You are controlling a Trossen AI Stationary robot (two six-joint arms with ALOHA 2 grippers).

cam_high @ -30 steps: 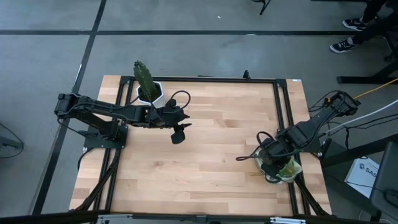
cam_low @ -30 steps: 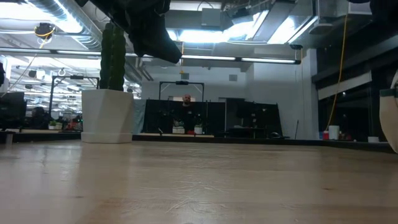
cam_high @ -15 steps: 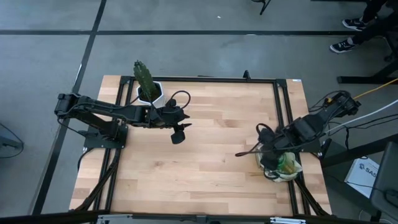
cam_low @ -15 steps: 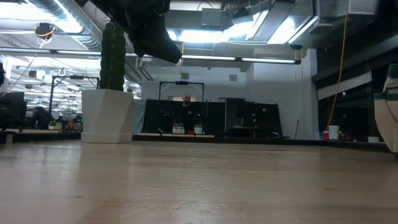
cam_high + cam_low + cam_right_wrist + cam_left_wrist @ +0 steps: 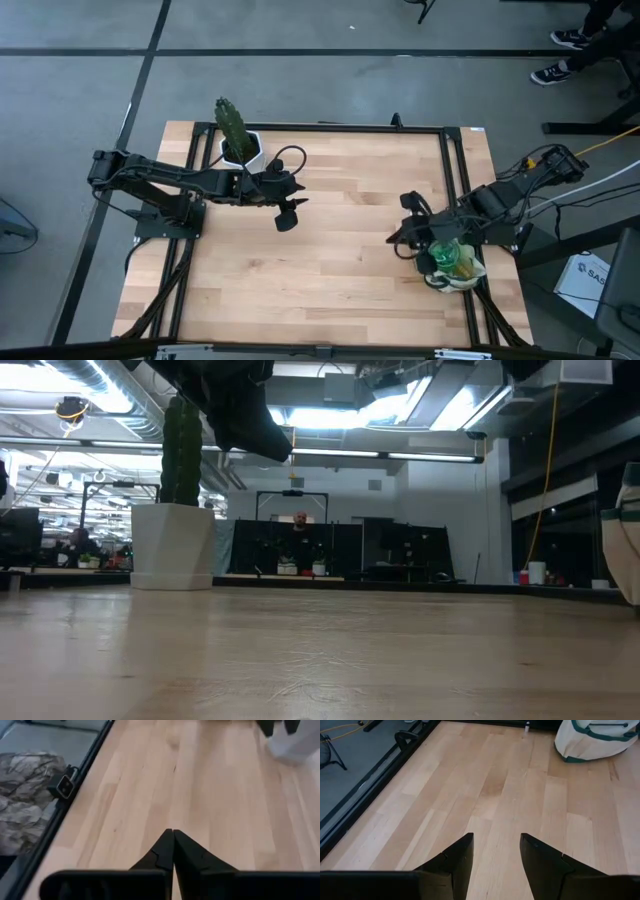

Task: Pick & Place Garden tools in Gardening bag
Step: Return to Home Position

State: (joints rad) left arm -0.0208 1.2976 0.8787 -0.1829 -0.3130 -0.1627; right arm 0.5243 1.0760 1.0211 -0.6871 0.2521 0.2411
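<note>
A pale wooden counter [image 5: 340, 235], edged by a black frame [image 5: 455, 170], is seen from above. A white pot [image 5: 245, 152] with a cactus [image 5: 232, 125] is set at its back left corner. A cream, green-trimmed gardening bag [image 5: 470, 278] is set at the right edge, well apart from the pot.

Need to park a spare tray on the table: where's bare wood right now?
Bare wood: the wide middle between the left gripper and the right gripper, plus the whole table edge opposite the cactus pot, up to the gardening bag. Crowded: the bag's corner beside the right arm, and the cactus pot's corner by the left arm.
</note>
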